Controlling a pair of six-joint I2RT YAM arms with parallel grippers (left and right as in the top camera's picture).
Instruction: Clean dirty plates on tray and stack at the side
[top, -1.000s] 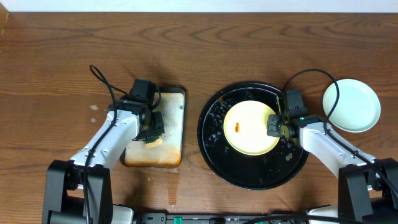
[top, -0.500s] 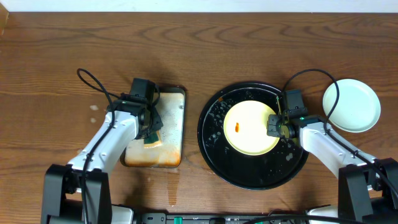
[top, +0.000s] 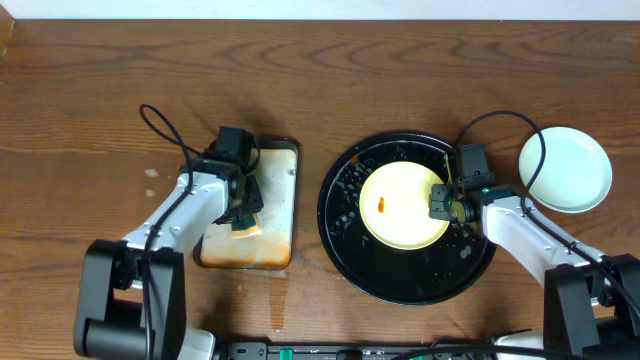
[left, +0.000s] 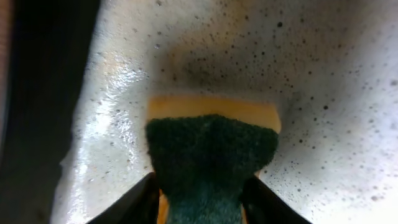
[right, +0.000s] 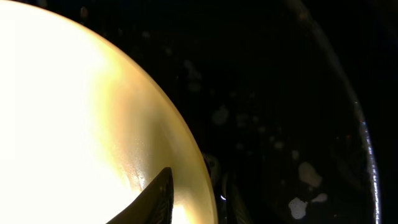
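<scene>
Overhead, the yellow plate (top: 400, 205) sits mid-tray on the black tray (top: 410, 285), with a small orange smear on it. The right gripper (top: 441, 201) has its jaws open around the plate's right rim. The left gripper (top: 243, 218) is squeezed tight on the green sponge (left: 211, 149), down in the metal pan (top: 280, 190). One mint plate (top: 565, 170) rests on the bare table (top: 100, 100), just right of the tray.

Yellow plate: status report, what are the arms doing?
Left gripper shut on green sponge, in metal pan. Right gripper part open around yellow plate rim, in black tray. Orange smear uncleaned. Nothing blocking.
</scene>
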